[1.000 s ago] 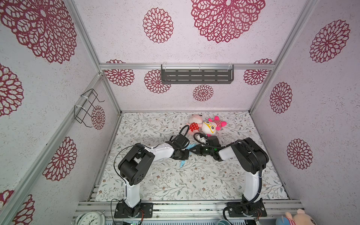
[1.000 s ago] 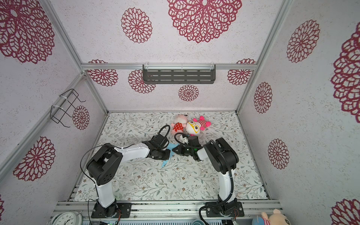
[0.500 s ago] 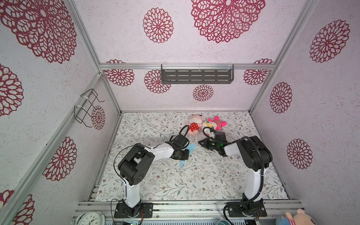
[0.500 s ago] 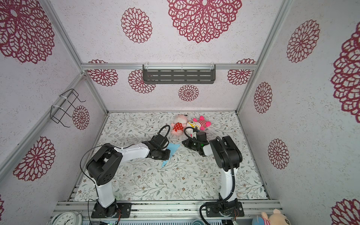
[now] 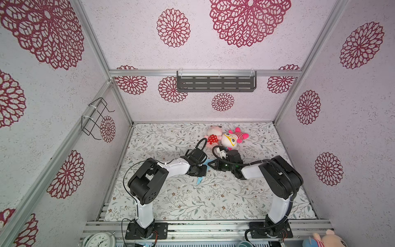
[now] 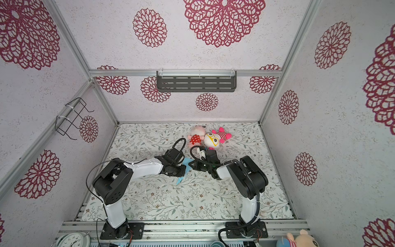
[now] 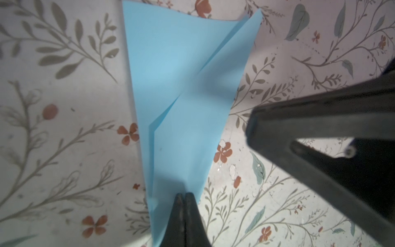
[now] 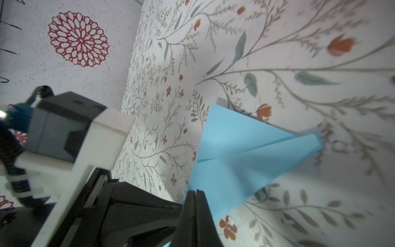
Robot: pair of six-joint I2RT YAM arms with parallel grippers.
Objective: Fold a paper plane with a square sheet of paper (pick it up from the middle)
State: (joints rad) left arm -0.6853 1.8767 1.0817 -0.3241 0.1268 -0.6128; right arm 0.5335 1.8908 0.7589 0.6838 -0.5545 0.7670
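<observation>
The light-blue sheet of paper (image 7: 181, 74) lies on the floral table, folded into a long pointed paper plane shape with a diagonal flap; it also shows in the right wrist view (image 8: 245, 154). In both top views its narrow tip (image 5: 199, 181) (image 6: 180, 180) pokes out below the left gripper and a wider part shows between the grippers. My left gripper (image 7: 183, 194) (image 5: 198, 171) is shut, its tips down on the narrow end of the paper. My right gripper (image 8: 195, 191) (image 7: 249, 130) (image 5: 209, 164) is shut with nothing between its jaws, just off the paper's long side edge, facing the left gripper.
Two pink plush toys (image 5: 213, 139) (image 5: 230, 138) lie just behind the grippers. A dark shelf (image 5: 215, 83) hangs on the back wall and a wire rack (image 5: 96, 117) on the left wall. A clock (image 5: 98, 240) and another plush (image 5: 327, 239) sit at the front rail.
The right gripper drew back toward the plush toys, then came forward again to the paper's edge, and its jaws closed. The left gripper stayed shut on the paper's narrow end.
</observation>
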